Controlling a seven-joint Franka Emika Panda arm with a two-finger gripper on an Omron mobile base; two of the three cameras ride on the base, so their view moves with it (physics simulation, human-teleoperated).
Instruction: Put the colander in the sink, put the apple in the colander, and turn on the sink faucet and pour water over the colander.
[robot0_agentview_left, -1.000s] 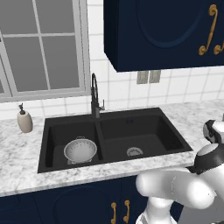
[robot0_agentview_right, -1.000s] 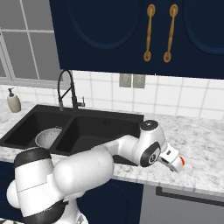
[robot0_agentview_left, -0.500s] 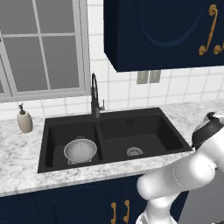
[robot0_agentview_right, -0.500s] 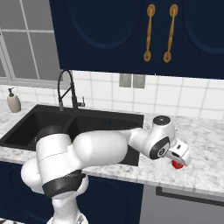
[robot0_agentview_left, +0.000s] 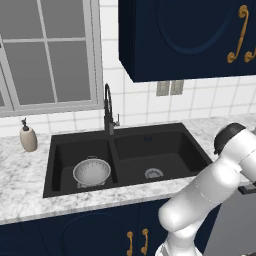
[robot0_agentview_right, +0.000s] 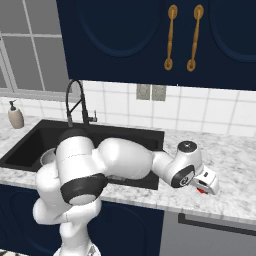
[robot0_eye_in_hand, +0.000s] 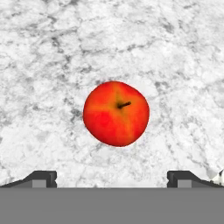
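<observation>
The arm is being stretched low to the right over the marble counter (robot0_agentview_right: 235, 165), with the hand pointed down. The gripper (robot0_eye_in_hand: 112, 179) is being held wide open above the apple (robot0_eye_in_hand: 116, 113), which is lying on the counter ahead of and below the fingertips, untouched. The colander (robot0_agentview_left: 92, 172) is sitting in the left basin of the sink (robot0_agentview_left: 165, 150).

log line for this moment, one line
stage: reaching for apple | gripper: open, above apple, not touching | colander: in left basin of sink, empty | apple: on counter right of sink
</observation>
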